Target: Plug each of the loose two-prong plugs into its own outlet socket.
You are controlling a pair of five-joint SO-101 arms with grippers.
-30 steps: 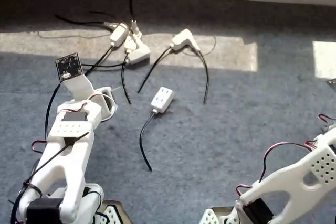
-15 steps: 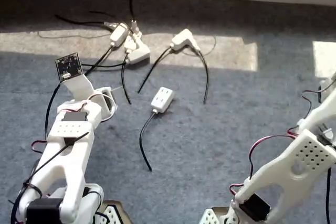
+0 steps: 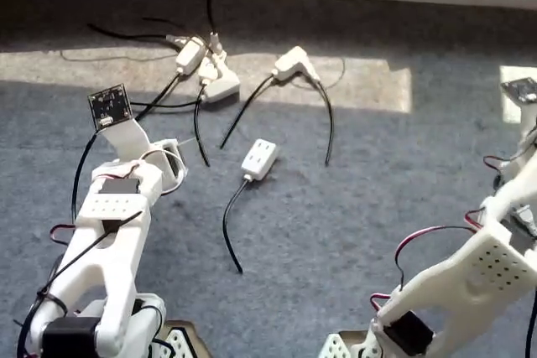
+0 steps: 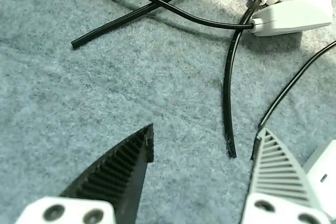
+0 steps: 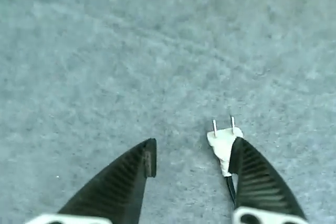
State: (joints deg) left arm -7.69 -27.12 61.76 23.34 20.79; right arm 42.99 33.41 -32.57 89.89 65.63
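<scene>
A white outlet socket block (image 3: 260, 157) with a black cord lies mid-carpet. Behind it lie white plugs: one (image 3: 191, 54) at the back left, one (image 3: 221, 85) beside it, and one (image 3: 292, 63) to the right, each on a black cable. My left gripper (image 3: 172, 163) (image 4: 206, 132) hovers open over the carpet left of the socket block, near a cut cable end (image 4: 230, 150), with a white plug (image 4: 294, 11) farther off. My right gripper (image 5: 194, 145) is open low over the carpet, and a loose two-prong plug (image 5: 222, 141) lies right beside one finger (image 5: 252, 174).
Black cables (image 3: 323, 119) curve across the carpet between the plugs and the socket block. A sunlit strip (image 3: 369, 85) runs along the back. The right arm's body (image 3: 470, 278) stands at the front right, with its camera board (image 3: 520, 90) near the right edge.
The right arm has swung up and back along the right edge, its camera board now in view there. The left arm has not moved.
</scene>
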